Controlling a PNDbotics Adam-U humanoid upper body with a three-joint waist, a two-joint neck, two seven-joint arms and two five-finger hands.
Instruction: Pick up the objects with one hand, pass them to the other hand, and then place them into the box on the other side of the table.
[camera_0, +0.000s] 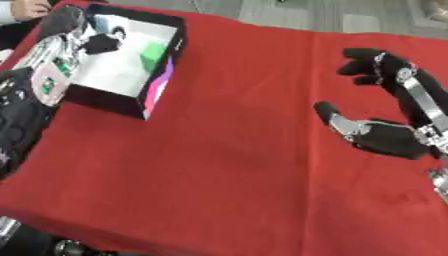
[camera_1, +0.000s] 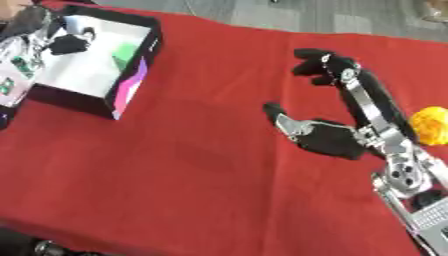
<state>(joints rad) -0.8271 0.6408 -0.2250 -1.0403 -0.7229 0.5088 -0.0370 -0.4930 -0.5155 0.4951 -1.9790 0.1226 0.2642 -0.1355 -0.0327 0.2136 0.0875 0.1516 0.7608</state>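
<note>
Black fingers (camera_1: 317, 56); silver joints

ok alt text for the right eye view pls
The black right robot hand hovers open and empty over a red tablecloth, a yellow rounded object just behind its arm. At far left, the left robot hand reaches over a black-walled box containing a green block.

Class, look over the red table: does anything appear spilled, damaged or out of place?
Nothing stands out. The box sits on the red cloth with a green item inside; a yellow object lies beside the right hand.
</note>
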